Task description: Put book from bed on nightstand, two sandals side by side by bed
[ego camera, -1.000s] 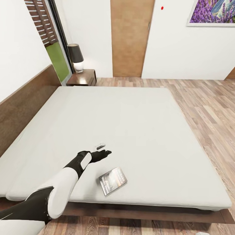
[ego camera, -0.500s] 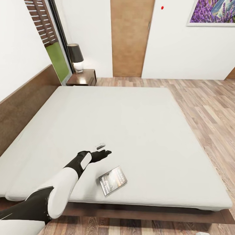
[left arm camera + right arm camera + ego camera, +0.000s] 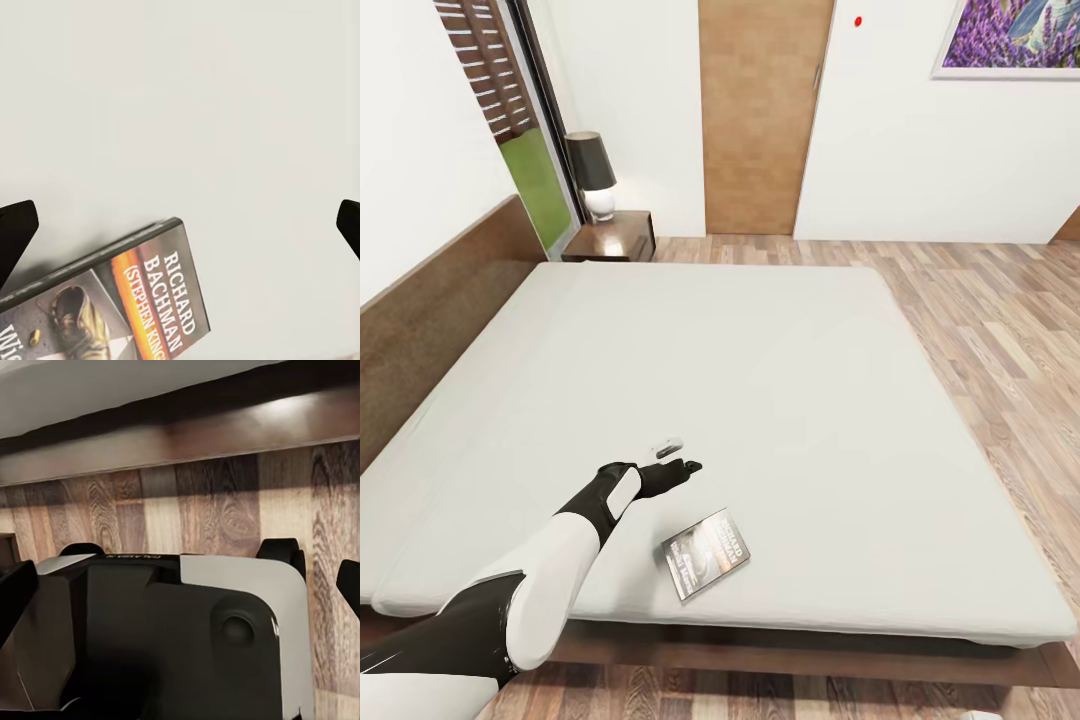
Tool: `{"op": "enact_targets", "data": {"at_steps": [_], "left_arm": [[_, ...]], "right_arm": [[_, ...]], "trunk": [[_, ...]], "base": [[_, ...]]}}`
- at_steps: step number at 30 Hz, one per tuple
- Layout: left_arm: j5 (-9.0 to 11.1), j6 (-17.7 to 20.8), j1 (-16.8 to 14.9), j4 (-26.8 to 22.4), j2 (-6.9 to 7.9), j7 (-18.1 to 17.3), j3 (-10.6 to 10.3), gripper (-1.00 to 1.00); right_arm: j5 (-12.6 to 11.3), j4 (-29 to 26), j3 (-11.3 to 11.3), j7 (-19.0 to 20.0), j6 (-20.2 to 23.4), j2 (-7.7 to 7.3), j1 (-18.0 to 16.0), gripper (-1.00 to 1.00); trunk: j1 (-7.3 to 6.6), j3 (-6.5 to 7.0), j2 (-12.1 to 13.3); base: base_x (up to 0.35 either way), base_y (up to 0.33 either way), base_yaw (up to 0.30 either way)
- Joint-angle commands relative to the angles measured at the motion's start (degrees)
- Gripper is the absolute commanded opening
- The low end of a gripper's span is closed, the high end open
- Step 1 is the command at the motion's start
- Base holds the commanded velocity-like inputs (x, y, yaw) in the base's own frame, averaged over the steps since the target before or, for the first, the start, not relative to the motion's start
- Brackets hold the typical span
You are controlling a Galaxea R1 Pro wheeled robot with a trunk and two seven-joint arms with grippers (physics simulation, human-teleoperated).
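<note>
- Pale grey mattress everywhere: the bed (image 3: pixel 780 380) takes up most of the head view, and I'll use it as the landmark for everything else.
- The book (image 3: pixel 706 553) lies flat on the mattress close to the bed's near side edge, dark cover up. In the left wrist view you can read "RICHARD BACHMAN" in white plus the orange band on the book (image 3: pixel 127 300).
- The left gripper (image 3: pixel 678 455) hangs over the mattress just beside the book, a bit further in from the near side edge. Its two dark fingertips sit far apart at the edges of the wrist view, so the fingers are spread wide and holding nothing.
- The right gripper (image 3: pixel 180 585) hangs down off the bed, facing the wood-plank floor (image 3: pixel 225 502) below the dark frame. Its tips show wide apart too, nothing between them.
- The nightstand (image 3: pixel 612 236) sits beyond the far headboard corner of the bed, with a lamp (image 3: pixel 593 174) on top, well apart from the book.
- My guess is we're at the book pickup step, reach not finished. Next move probably needs the left gripper pulled back toward the near side edge and down over the book. It's thin and flat, so catching an edge looks fiddly.
- Sandals are a job for later.
</note>
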Motion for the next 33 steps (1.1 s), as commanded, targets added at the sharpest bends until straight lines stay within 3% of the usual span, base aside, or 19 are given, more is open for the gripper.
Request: {"op": "enact_targets", "data": {"at_steps": [1, 33], "left_arm": [[0.43, 0.46, -0.01, -0.09, -0.04, 0.04, 0.23, 1.0], [0.44, 0.46, -0.01, -0.09, -0.12, 0.04, 0.22, 1.0]], "right_arm": [[-0.49, 0.28, 0.18, 0.25, -0.24, -0.02, -0.1, 1.0], [-0.49, 0.26, 0.19, 0.22, -0.24, -0.02, -0.1, 1.0]], "trunk": [[0.23, -0.23, -0.46], [7.26, -5.98, -13.29]], "base": [[0.0, 0.0, 0.0], [0.0, 0.0, 0.0]]}}
